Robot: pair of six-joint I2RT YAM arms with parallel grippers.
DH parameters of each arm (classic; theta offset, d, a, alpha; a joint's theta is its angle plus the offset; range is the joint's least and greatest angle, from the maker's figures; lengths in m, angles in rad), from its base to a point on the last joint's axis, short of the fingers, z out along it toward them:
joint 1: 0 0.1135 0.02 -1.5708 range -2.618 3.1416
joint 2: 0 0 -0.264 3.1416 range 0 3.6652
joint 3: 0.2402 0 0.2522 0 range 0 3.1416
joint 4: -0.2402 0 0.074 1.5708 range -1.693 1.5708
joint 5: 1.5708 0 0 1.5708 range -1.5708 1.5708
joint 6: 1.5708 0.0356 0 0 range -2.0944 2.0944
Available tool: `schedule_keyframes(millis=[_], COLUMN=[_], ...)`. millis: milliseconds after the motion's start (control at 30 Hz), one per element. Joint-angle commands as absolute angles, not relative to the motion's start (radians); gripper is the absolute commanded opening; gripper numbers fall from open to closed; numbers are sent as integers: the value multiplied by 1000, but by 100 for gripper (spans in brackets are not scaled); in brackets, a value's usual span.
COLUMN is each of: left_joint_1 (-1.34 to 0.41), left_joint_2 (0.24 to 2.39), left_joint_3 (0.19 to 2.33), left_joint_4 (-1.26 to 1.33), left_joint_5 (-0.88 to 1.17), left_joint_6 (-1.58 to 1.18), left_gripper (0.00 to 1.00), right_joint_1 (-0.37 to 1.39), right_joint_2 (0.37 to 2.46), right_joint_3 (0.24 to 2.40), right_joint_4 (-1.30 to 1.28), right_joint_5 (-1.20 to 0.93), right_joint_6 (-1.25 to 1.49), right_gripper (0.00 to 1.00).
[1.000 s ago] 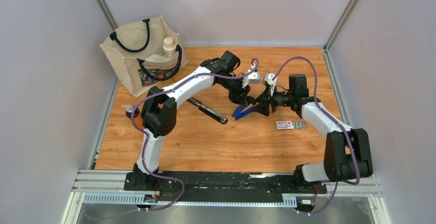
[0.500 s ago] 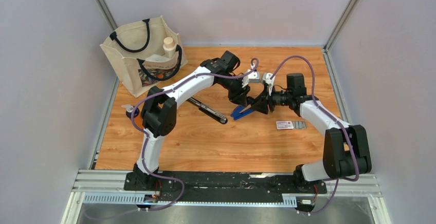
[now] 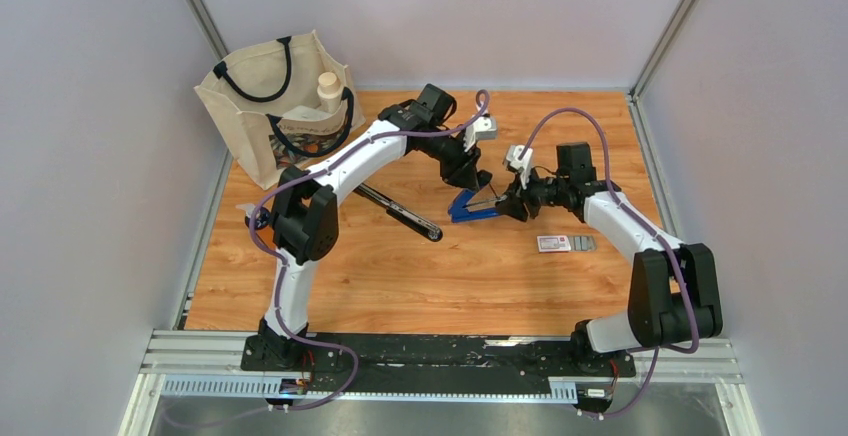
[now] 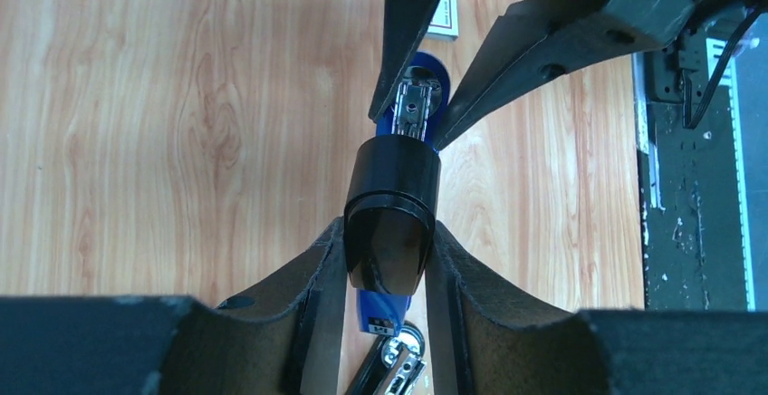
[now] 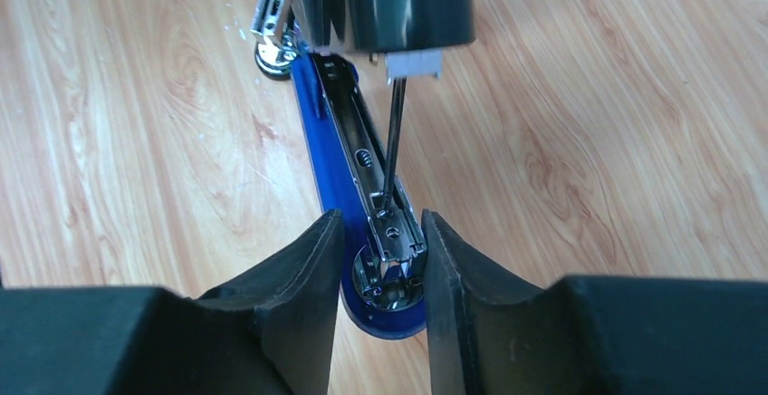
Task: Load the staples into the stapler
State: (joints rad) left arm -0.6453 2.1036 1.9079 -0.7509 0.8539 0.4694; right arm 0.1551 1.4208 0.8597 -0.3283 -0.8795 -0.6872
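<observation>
Stapler (image 3: 468, 208) clenched by left tool (image 4: 385, 232) and right tool (image 5: 376, 232), wood-grain tabletop (image 3: 420, 276) beneath, pale walls (image 3: 450, 16) around.

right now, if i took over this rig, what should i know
Left hand: shut on the stapler, gripping its black lid and holding it raised open.
Right hand: closed on the front end of the stapler's metal rail.
Staples and their white box: lying on the table beside the right arm, in neither hand.
Done: stapler opened; no strip shows in the rail.
Left: pick up a strip, seat it in the rail, close the lid.
</observation>
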Motion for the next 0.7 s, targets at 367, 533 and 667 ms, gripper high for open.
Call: schedule_keyframes(millis=[367,533,667], left_joint_1=[-572,-554,-537], left_joint_2=[2088,2123,2167], left_joint_3=[1993,2013,2043], left_joint_4=[-611,-592,-581], left_joint_5=[882,864,828], left_joint_6=[394,384,367], left_gripper=[0,0,0], right_joint_1=[164,176,222], right_joint_2=[1427,1440,1465], right_joint_3=[810,808,821], right_joint_4=[-405,-399,-426], right_joint_5=[-680,-641,-560], right_joint_6=[-841,-841,-848], right_gripper=[0,0,0])
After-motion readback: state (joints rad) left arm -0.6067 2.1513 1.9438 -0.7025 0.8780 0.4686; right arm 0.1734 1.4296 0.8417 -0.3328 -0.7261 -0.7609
